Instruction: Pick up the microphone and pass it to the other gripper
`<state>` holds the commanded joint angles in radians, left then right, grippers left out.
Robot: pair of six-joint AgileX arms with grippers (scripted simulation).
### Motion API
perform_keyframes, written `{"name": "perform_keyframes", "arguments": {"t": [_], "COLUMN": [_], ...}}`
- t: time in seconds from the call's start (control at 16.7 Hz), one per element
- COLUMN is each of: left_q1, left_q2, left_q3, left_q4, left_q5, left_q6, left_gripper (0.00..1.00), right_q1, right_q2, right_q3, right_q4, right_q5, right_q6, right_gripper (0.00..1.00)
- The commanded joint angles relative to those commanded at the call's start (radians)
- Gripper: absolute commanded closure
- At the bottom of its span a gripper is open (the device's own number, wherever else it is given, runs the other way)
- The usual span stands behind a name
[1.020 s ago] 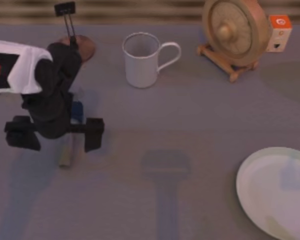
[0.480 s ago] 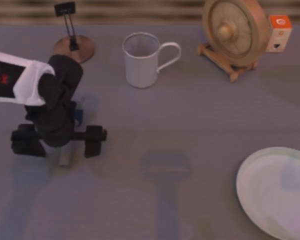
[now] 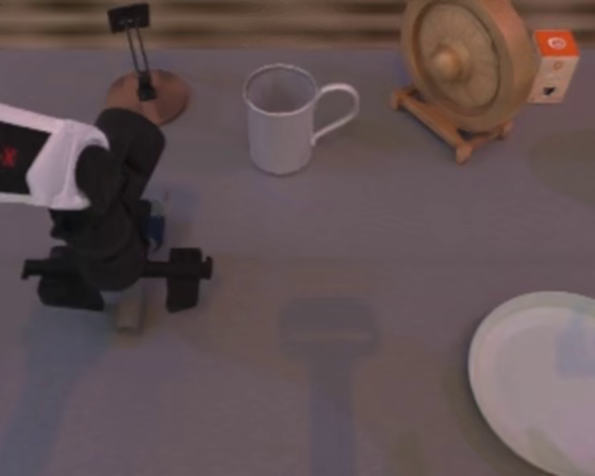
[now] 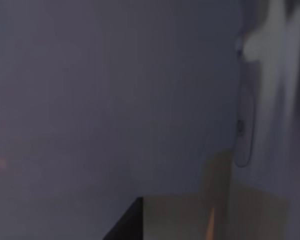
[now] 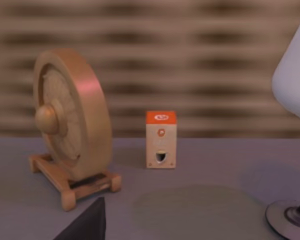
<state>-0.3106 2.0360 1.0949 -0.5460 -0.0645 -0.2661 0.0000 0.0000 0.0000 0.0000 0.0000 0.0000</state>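
Microphone lies on worktop under left gripper, mostly hidden; jaws apart astride it. Top and right wrist views show box beside wooden wheel. Open worktop right of mug.

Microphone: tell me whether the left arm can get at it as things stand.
Probably yes. The left claw hangs directly over the microphone, fingers spread to either side of its handle, with nothing between them. The mug stands well clear.
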Motion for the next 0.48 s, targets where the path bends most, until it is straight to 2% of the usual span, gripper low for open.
{"name": "perform_keyframes", "arguments": {"t": [0.3, 0.48], "left_q1": [0.0, 0.0], "left_q2": [0.0, 0.0], "left_q3": [0.0, 0.0], "left_q4": [0.0, 0.0], "left_q5": [0.0, 0.0], "left_q6": [0.0, 0.0], "left_gripper": [0.98, 1.0], "right_q1": [0.0, 0.0], "right_q2": [0.0, 0.0], "right_q3": [0.0, 0.0], "right_q4": [0.0, 0.0], "right_q5": [0.0, 0.0], "right_q6": [0.0, 0.0], "right_gripper": [0.0, 0.0]}}
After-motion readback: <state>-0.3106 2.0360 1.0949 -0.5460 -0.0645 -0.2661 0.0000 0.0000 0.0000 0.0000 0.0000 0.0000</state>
